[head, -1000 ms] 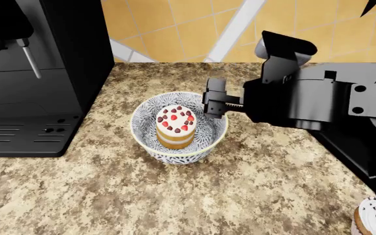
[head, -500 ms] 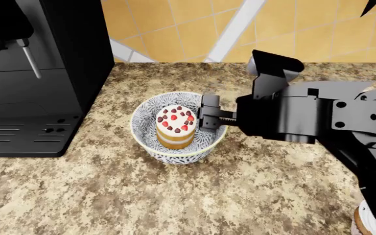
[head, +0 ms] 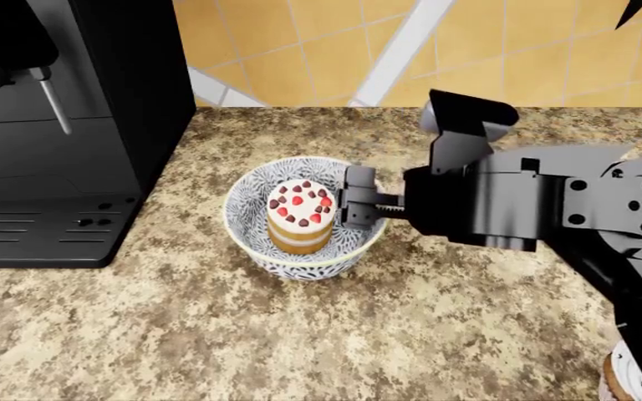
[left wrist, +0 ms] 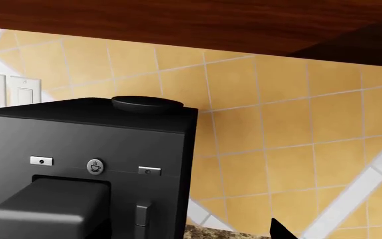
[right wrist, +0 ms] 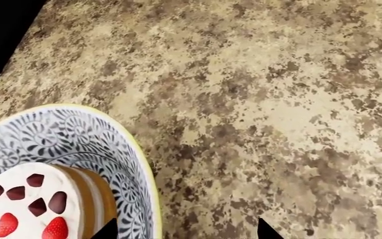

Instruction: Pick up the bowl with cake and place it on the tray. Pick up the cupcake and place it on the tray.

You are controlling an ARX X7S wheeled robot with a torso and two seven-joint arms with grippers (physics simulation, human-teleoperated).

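Note:
The blue-patterned bowl (head: pixel 304 221) sits on the granite counter with the berry-topped cake (head: pixel 300 215) inside it. My right gripper (head: pixel 356 200) is open at the bowl's right rim. In the right wrist view its fingertips (right wrist: pixel 266 231) straddle the rim of the bowl (right wrist: pixel 78 139), one inside beside the cake (right wrist: pixel 38 204) and one outside. The cupcake (head: pixel 634 376) peeks in at the bottom right corner, partly hidden by my right arm. The tray is out of view. My left gripper (left wrist: pixel 191 238) shows two dark fingertips (left wrist: pixel 280 232), set wide, facing the coffee machine.
A tall black coffee machine (head: pixel 64 125) stands at the left, close to the bowl; it also shows in the left half of the left wrist view (left wrist: pixel 91 169). A tiled wall (head: pixel 410 50) closes the back of the counter (head: pixel 298 334).
My right gripper has moved left and down, from beside the bowl to its right rim. The bowl and cake have not moved.

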